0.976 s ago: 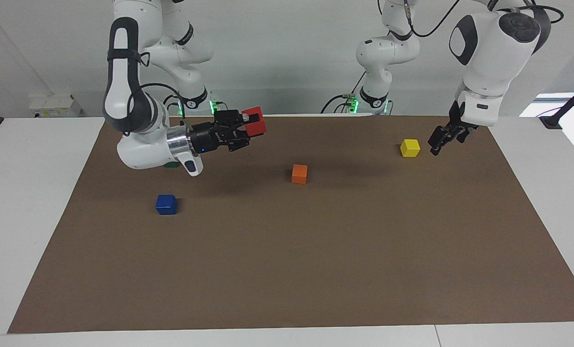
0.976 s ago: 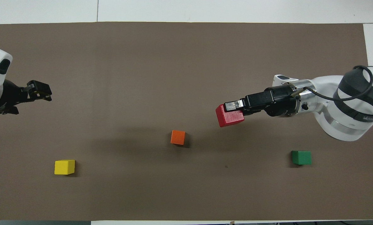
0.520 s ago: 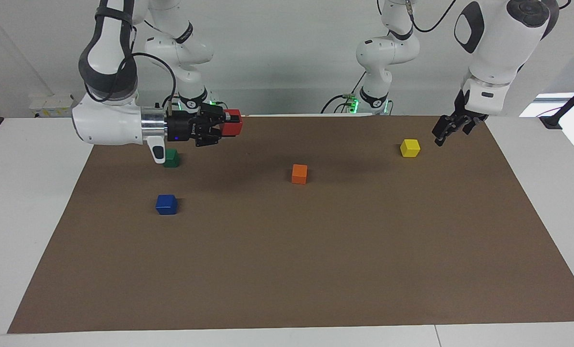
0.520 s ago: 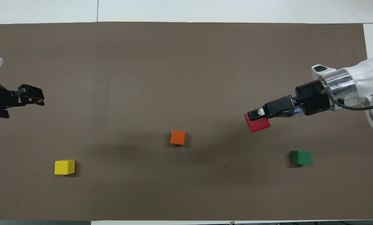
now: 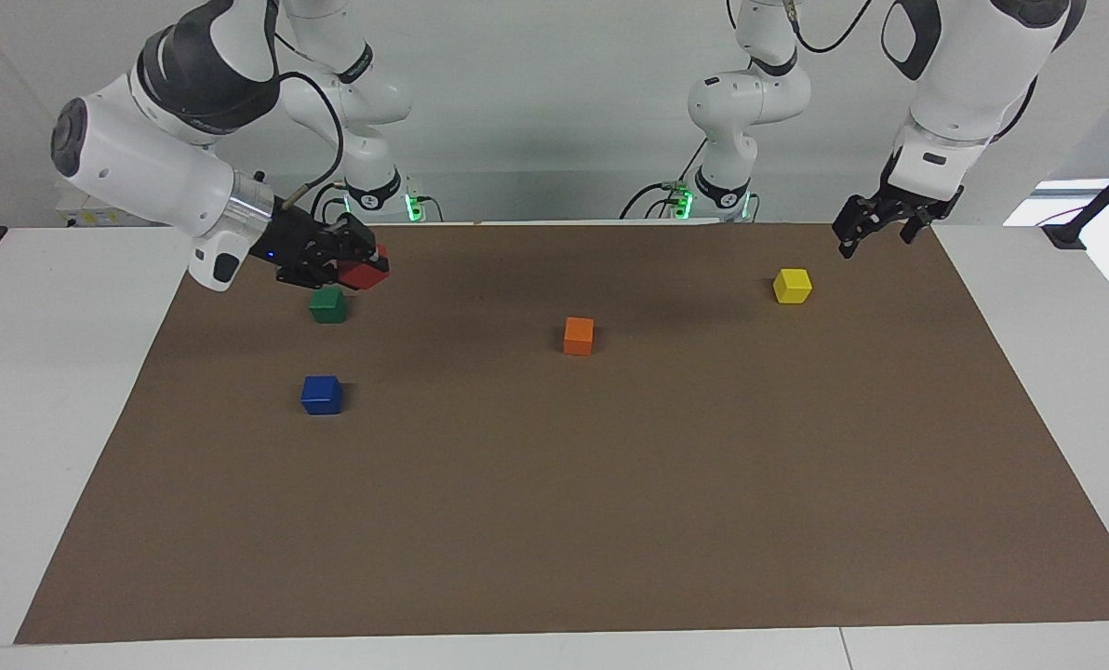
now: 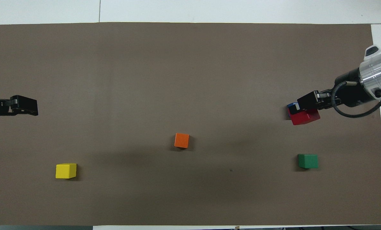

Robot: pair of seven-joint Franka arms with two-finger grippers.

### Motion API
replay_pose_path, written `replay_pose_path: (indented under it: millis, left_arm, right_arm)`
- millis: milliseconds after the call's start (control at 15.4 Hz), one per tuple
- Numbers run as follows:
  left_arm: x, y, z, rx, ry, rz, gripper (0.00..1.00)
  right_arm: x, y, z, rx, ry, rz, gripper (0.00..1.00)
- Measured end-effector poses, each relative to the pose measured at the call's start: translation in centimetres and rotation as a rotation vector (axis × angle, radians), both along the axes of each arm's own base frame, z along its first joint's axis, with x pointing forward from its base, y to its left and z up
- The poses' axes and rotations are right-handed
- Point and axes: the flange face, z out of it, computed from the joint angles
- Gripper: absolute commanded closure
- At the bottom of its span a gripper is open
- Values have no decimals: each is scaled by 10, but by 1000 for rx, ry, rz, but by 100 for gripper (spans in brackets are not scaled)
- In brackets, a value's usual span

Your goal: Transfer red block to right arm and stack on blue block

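Note:
My right gripper [image 5: 357, 264] is shut on the red block [image 5: 368, 276] and holds it in the air. In the facing view the block hangs just above the green block [image 5: 328, 304]. The blue block [image 5: 321, 395] sits on the brown mat, farther from the robots than the green block and apart from the red block. In the overhead view the right gripper [image 6: 300, 110] and red block [image 6: 305, 117] cover most of the blue block [image 6: 290, 105]. My left gripper [image 5: 875, 228] is open and empty, raised at the left arm's end beside the yellow block [image 5: 793, 285].
An orange block [image 5: 579, 335] lies near the middle of the mat [image 5: 610, 512]. The yellow block [image 6: 66, 170] and green block [image 6: 307, 160] lie near the robots' edge. The left gripper [image 6: 22, 106] waits at its end of the mat.
My right arm has swung the red block from near the mat's middle toward its own end and lowered it. My left gripper has drawn back and risen slightly.

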Motion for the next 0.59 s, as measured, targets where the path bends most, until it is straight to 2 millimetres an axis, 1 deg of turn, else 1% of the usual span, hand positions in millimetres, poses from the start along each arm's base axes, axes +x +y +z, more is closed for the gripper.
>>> replay_pose_path:
  millis: [130, 260, 390, 585]
  left_arm:
    - [9, -1, 9, -8, 16, -13, 0]
    - [15, -4, 11, -14, 23, -27, 0]
    - [16, -7, 9, -16, 27, -32, 0]
    - [16, -9, 9, -16, 29, -35, 0]
  right_arm:
    - [5, -7, -2, -152, -41, 20, 100]
    - [8, -3, -9, -287, -61, 24, 100]
    - [10, 4, -20, -355, -62, -16, 100]
    - [14, -1, -45, -446, -77, -92, 100]
